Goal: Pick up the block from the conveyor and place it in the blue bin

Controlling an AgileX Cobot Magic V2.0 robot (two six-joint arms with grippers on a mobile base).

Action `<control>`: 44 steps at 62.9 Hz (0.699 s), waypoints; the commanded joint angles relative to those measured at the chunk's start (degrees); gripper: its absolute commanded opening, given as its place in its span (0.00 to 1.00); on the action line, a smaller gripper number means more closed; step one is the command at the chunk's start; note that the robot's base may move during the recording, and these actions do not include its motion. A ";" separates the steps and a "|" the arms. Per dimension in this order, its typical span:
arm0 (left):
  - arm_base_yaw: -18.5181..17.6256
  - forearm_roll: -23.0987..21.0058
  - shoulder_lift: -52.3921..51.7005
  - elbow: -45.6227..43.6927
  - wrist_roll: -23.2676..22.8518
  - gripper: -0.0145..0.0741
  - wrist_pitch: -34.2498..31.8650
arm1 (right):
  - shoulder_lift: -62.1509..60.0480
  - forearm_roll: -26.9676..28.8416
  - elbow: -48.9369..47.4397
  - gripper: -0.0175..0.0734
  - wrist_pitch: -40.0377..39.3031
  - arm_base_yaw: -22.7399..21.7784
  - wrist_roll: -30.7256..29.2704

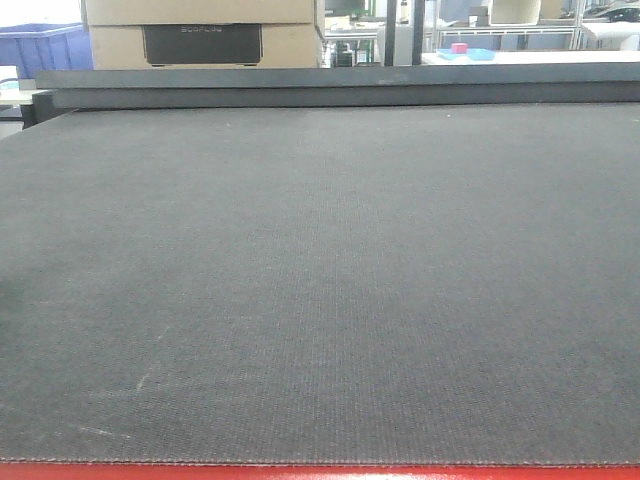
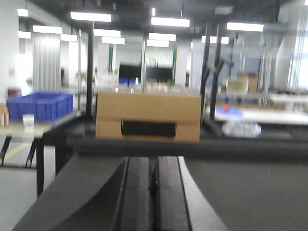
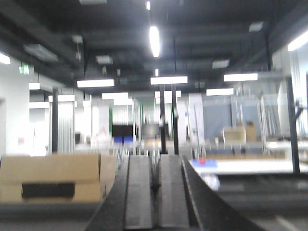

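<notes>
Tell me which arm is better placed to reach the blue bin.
Left, probably. The blue bin stands beyond the conveyor, at its far left corner, and the front-facing view and the left wrist view show it. No block lies on the conveyor yet. The left gripper and right gripper both look shut.

Matt dark grey conveyor (image 1: 320,280) belt of fine woven texture, faint pale scuffs, matt brown cardboard box (image 1: 110,45) behind the conveyor.
</notes>
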 commanded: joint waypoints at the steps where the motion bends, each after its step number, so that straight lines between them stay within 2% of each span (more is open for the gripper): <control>1: 0.13 1.29 5.19 -6.59 0.18 0.04 8.81 | 4.80 0.01 -5.07 0.01 9.50 -0.30 -0.01; 15: 0.01 5.44 15.96 -18.24 0.18 0.04 23.75 | 18.01 -1.21 -13.41 0.01 23.87 -0.30 -0.01; 25: 0.01 3.76 23.72 -24.48 0.18 0.04 34.02 | 27.61 -1.30 -17.46 0.01 31.99 -0.30 -0.01; 36: 0.01 0.74 31.11 -26.38 0.18 0.04 40.03 | 37.77 -1.30 -18.53 0.01 40.21 -0.30 -0.01; 44: 0.01 0.74 35.52 -26.38 0.18 0.04 42.06 | 43.42 -1.30 -18.53 0.01 44.91 -0.30 -0.01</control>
